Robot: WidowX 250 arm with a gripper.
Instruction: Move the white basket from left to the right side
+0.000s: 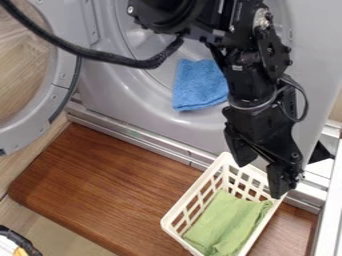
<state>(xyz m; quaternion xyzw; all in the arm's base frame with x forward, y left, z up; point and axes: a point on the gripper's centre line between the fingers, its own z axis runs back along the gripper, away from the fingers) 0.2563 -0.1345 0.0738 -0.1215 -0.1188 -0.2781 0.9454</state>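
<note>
The gripper [259, 176] hangs over the far right end of the white basket [195, 196], its two fingers spread apart. One fingertip is above the far end wall, and the other overlaps the far right corner; whether either touches the basket cannot be told. The basket stands upright at the right part of the brown wooden board [110, 187], with a green cloth [228, 223] lying inside. Part of its far rim is hidden behind the gripper.
Behind the board stands a grey front-loading machine [107, 95], with a blue cloth [199, 85] in its round opening. Its open door [60, 90] is at the upper left. A white frame edge [328, 210] runs along the right, and a dark-rimmed object [20, 240] sits bottom left.
</note>
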